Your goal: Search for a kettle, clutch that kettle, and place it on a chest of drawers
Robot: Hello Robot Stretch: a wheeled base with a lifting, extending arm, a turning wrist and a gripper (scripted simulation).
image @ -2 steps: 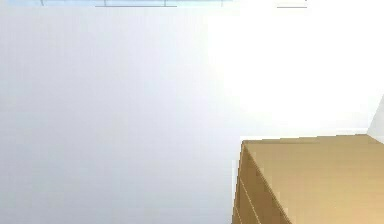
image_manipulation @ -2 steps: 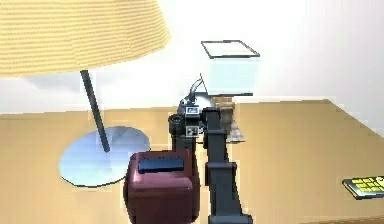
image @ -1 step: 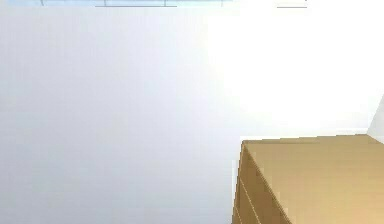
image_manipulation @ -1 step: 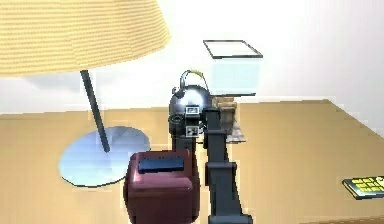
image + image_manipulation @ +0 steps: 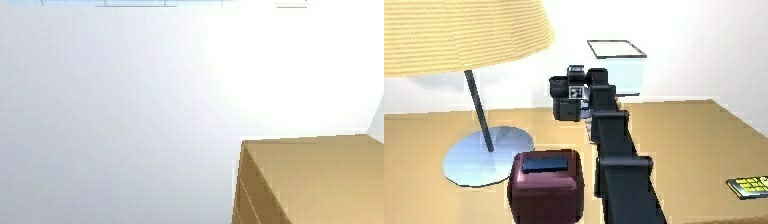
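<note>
Kettle: whereabouts cannot be told from either view.
End effector (image 5: 564, 98): dark body with thin fingers at 12 o'clock of the arm side view's centre, above the wood surface. How the fingers stand, and whether they hold anything, cannot be told.
Arm (image 5: 620, 150): dark square bar rising from 6 o'clock to a white marked square by the end effector.
Worktop (image 5: 684, 130): tan wood across the arm side view's lower half.
White box (image 5: 621, 68): cube with a thin dark rim, near the end effector at its 1 o'clock. Whether it stands on the worktop or behind it cannot be told.
Lamp (image 5: 476, 95): yellow shade at 10 o'clock, grey pole, round pale-blue base on the worktop.
Red box (image 5: 549, 185): dark red with a dark slot on top, at 6 o'clock of the end effector, between lamp base and arm.
Flat item (image 5: 749, 185): dark with yellow print, at 4 o'clock on the worktop's edge.
Chest (image 5: 320, 180): tan wood at 5 o'clock of the forward view, against a white wall (image 5: 120, 110).
</note>
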